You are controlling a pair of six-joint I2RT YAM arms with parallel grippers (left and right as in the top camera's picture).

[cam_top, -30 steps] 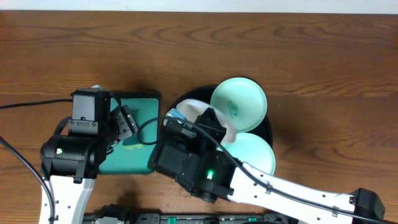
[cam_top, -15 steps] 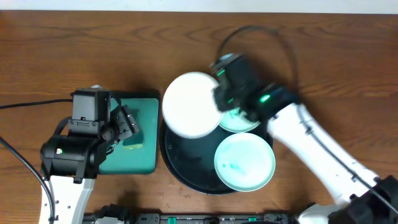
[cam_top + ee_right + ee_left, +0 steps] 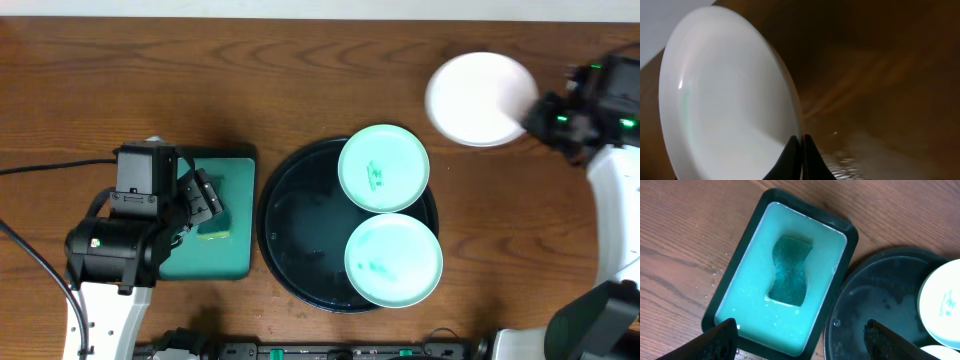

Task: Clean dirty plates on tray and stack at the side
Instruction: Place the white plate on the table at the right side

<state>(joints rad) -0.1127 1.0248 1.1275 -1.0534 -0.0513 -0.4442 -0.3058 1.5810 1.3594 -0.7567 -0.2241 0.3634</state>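
Overhead shows two mint-green plates (image 3: pixel 384 168) (image 3: pixel 393 258) on one black tray (image 3: pixel 300 240). At 2 o'clock, right end effector (image 3: pixel 801 137) clamps one white plate (image 3: pixel 478 98); left end effector (image 3: pixel 801 337) is apart.

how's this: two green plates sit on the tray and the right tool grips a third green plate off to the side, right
Not quite: the plate in the right tool is white, not green, per the overhead view. Two green plates do sit on the tray, the white one off to the side.
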